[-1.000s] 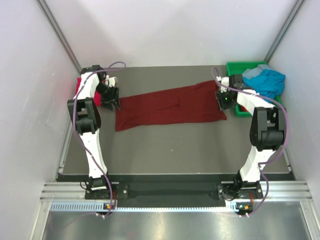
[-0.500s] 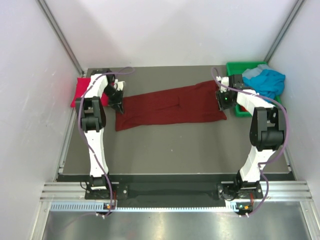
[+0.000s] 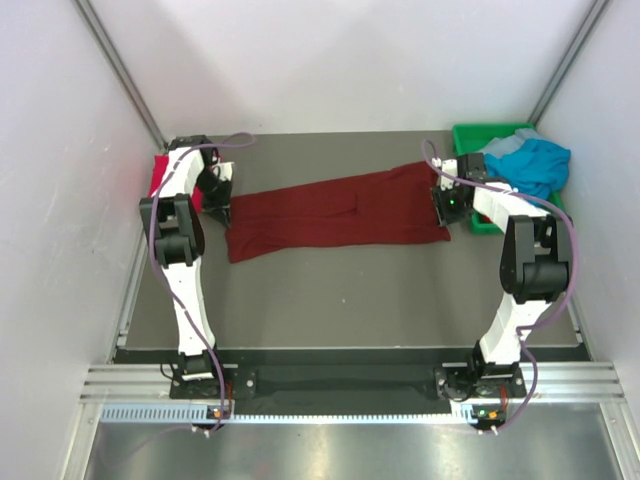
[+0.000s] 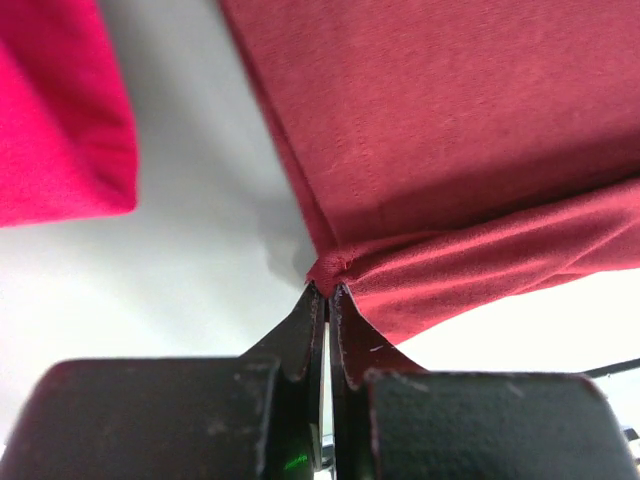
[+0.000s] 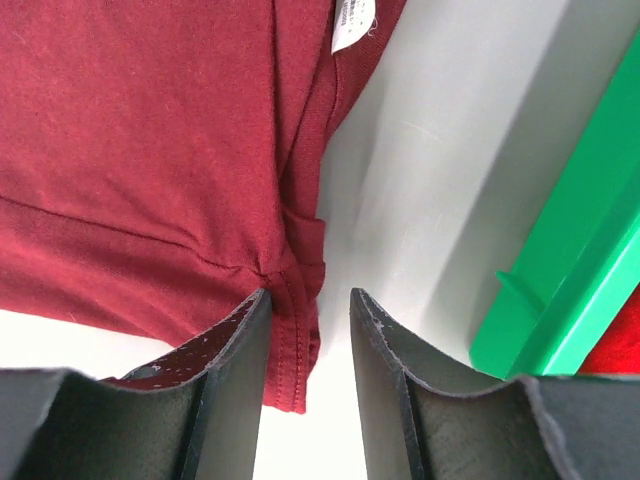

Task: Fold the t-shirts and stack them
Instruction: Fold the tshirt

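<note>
The left jaws are clenched on the left edge of the maroon t-shirt (image 3: 335, 210), which lies stretched across the far tabletop (image 3: 350, 300). The right jaws stand released, straddling its right hem beside the green bin (image 5: 570, 300).

Your left gripper (image 4: 327, 290) sits far left, clamped on the maroon t-shirt's left edge; right gripper (image 5: 308, 295) far right, jaws apart.

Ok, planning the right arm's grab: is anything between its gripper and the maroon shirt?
Nothing visible does. The right gripper stands open, jaws straddling the hem of the maroon shirt; the green bin sits off to one side, apart from the fingers.
</note>
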### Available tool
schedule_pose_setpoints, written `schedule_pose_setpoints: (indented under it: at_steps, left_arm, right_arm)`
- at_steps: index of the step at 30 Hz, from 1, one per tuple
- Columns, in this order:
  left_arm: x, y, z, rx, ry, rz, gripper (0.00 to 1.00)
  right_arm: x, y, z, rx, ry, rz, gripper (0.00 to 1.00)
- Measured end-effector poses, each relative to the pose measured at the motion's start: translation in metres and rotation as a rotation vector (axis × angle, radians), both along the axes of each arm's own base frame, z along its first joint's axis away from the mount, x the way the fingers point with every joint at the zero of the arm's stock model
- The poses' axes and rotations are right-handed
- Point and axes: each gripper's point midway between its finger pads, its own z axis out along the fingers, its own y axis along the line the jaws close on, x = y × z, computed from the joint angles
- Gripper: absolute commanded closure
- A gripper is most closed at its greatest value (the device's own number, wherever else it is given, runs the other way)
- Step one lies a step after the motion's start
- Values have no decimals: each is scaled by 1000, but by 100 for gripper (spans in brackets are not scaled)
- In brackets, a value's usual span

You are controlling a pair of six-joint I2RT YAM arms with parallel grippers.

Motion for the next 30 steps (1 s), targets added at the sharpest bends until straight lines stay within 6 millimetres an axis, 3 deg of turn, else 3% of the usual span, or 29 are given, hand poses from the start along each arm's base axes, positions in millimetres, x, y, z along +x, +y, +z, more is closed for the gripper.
schedule_pose_setpoints:
  at_steps: [1,2,5,8,14,18,22,25,30]
  left_arm:
    - [0,2,0,8,1,6,100]
    - [-1,3,0,12,3,9,91]
    - [-2,4,-1,23,7,6,51]
    - [-3,5,-3,32,14,7,37]
    - [-2,9,9,50,-14,9,29]
    - [-2,-2,43,-7,-92,5,31]
    - [-18,-22,71,-96,-130,-21,35]
    - [-31,-40,68,-151,-96,-56,36]
    - [-49,-67,42,-199,8,-115,37]
  right_arm:
    - [0,0,0,0,-1,0,62]
    - [0,0,0,0,0,0,62]
    - [0,0,0,0,-1,0,62]
    - [0,0,0,0,-1,-1,62]
    - [1,0,1,0,-6,-3,62]
    - [7,2,5,14,-18,-9,62]
    - [32,9,18,48,-64,-7,62]
    - [60,13,32,70,-120,-3,62]
    - [92,18,49,87,-187,7,62]
